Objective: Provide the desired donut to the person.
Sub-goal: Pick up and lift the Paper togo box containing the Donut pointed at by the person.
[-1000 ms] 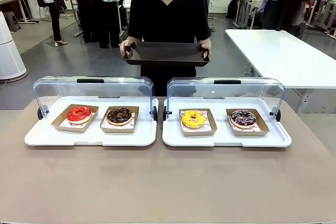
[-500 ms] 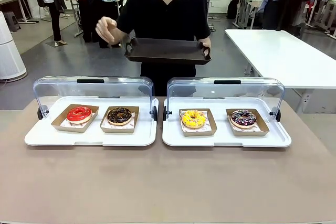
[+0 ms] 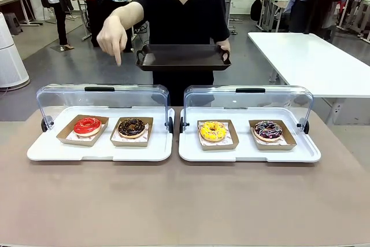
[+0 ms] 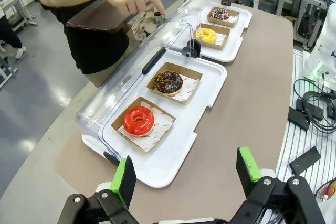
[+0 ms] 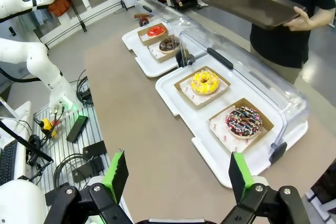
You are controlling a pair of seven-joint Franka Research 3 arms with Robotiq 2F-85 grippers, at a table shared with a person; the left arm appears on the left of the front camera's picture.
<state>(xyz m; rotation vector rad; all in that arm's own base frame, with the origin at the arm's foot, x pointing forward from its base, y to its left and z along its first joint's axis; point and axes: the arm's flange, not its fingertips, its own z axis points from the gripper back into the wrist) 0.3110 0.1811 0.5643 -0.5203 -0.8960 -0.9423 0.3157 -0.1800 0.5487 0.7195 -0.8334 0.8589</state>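
Observation:
The person [image 3: 184, 10] stands across the table, holding a dark brown tray [image 3: 183, 58] in one hand. The other hand [image 3: 113, 37] points a finger down over the left case, between the red donut [image 3: 87, 125] and the chocolate donut [image 3: 132, 126]; which one it marks I cannot tell. The right case holds a yellow donut [image 3: 213, 131] and a dark sprinkled donut [image 3: 268, 129]. My left gripper [image 4: 186, 174] hangs open above the table's near edge, short of the red donut [image 4: 138, 120]. My right gripper [image 5: 178, 174] is open too, high above the table and well short of the sprinkled donut [image 5: 243, 121].
Each donut lies in a brown paper box on a white case base [image 3: 52, 151], with clear lids [image 3: 101, 99] tilted up at the far side. A white table [image 3: 312, 62] stands to the far right. Bystanders stand behind. Cables [image 4: 315, 114] lie beside the table.
The person's hand left the tray's side, rose, and now stretches forward pointing down over the left case. The tray stays up in the other hand.

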